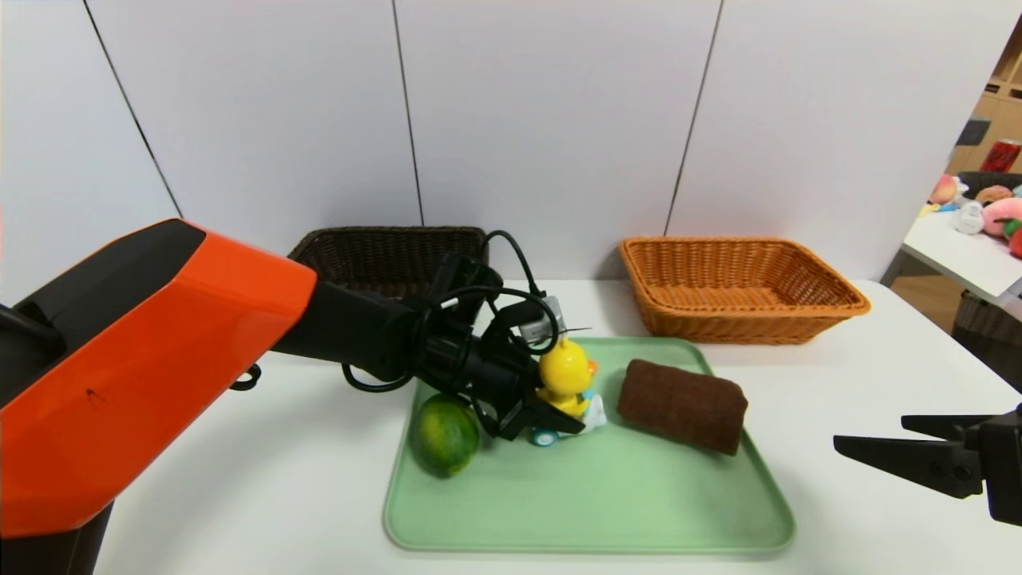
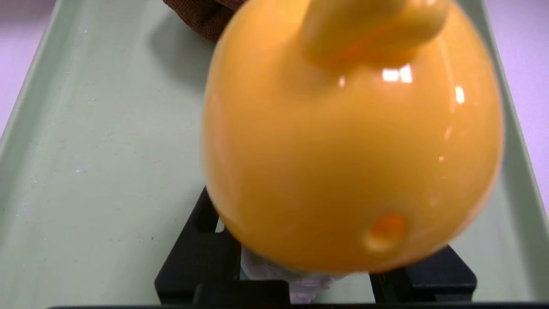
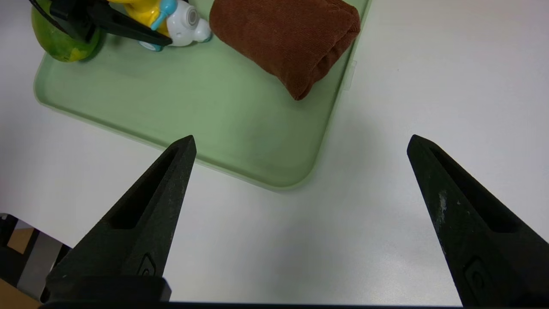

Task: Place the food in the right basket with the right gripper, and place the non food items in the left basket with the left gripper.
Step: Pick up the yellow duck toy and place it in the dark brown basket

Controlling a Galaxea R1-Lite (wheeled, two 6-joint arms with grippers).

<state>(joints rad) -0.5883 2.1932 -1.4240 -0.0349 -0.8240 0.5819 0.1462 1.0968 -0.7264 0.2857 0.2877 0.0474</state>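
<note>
A yellow duck toy (image 1: 565, 371) on a white wheeled base stands on the pale green tray (image 1: 591, 503). My left gripper (image 1: 563, 411) is shut on the toy's base, one finger on each side. The duck's head (image 2: 351, 141) fills the left wrist view and hides the fingertips. A green lime (image 1: 444, 435) lies at the tray's left edge, just on the near side of the left wrist. A brown ribbed cloth-like roll (image 1: 683, 406) lies on the tray's right side. My right gripper (image 1: 870, 430) hangs open over bare table right of the tray, holding nothing (image 3: 300, 139).
A dark brown wicker basket (image 1: 383, 251) stands at the back left, partly behind my left arm. An orange wicker basket (image 1: 742, 287) stands at the back right. A side table (image 1: 970, 255) with plush toys is at the far right.
</note>
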